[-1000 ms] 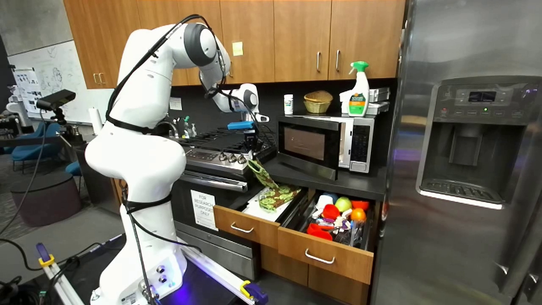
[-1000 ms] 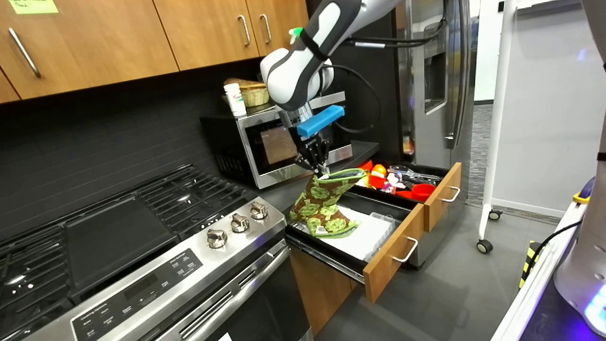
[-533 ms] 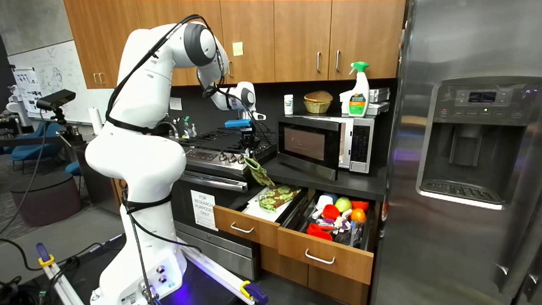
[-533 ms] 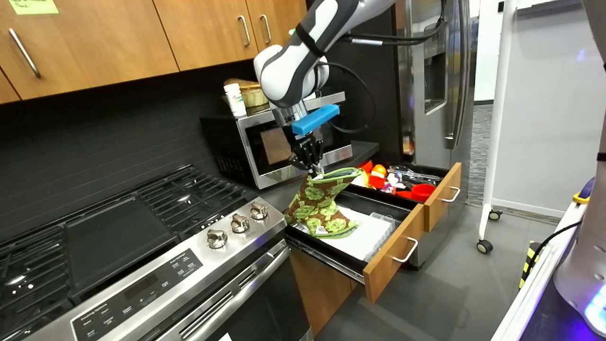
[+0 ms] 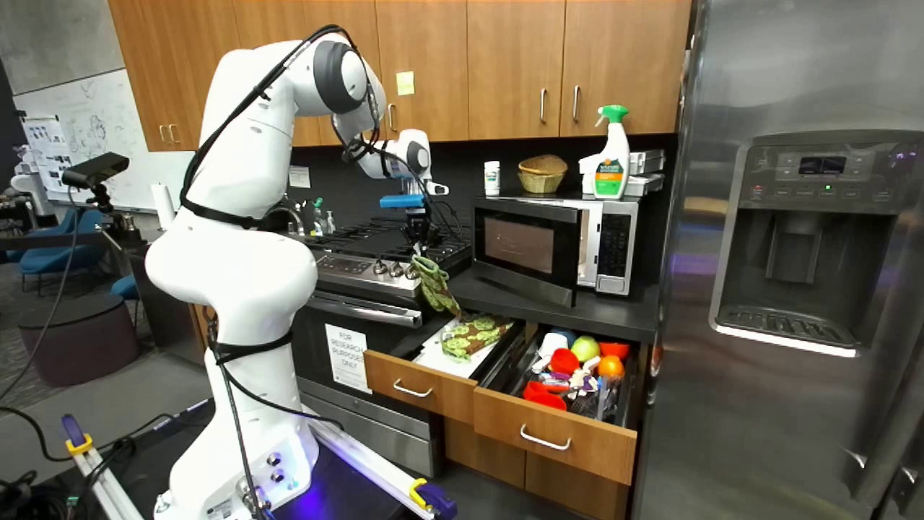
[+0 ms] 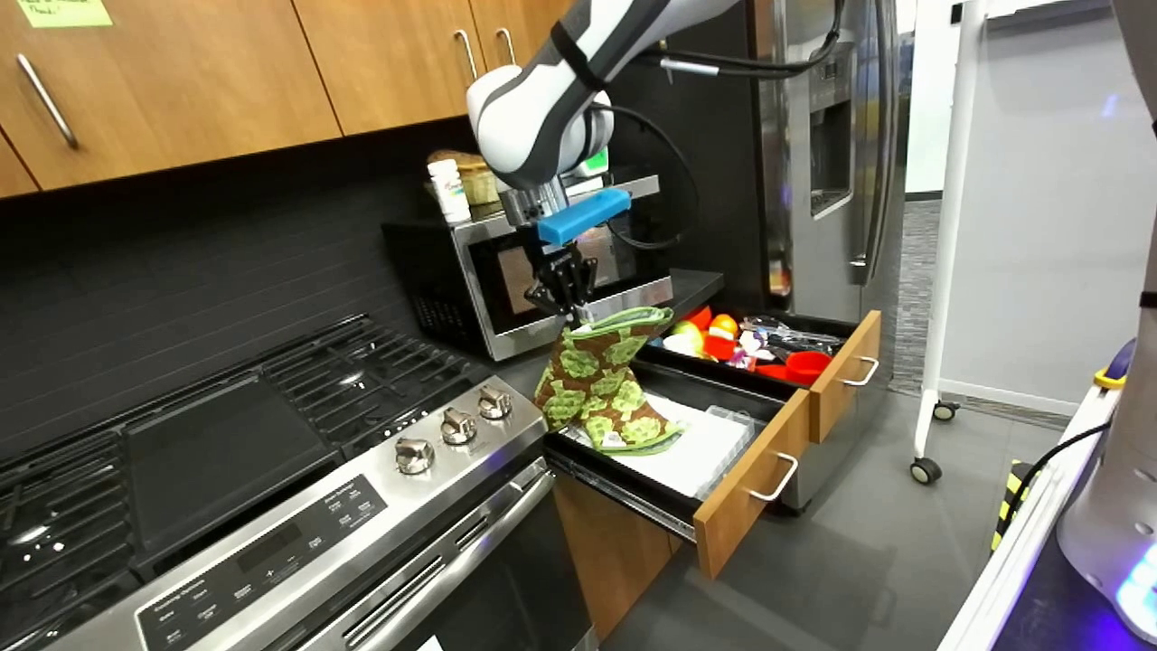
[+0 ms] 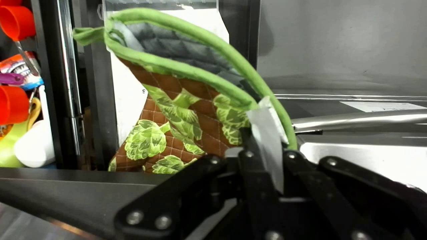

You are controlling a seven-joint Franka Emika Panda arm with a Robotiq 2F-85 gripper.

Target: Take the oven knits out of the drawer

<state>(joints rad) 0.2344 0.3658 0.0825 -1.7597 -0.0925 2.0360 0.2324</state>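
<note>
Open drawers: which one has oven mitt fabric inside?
The stove-side drawer: green-and-brown mitt fabric lies in it, while the fridge-side drawer holds red cups.

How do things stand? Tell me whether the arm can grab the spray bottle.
Probably not yet: the gripper is closed on an oven mitt, which it would likely need to release first. The spray bottle stands uncovered atop the microwave.

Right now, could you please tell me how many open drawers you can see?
2: the drawer beside the stove, and the cluttered drawer between that one and the fridge. The robot arm might hide others.
</note>
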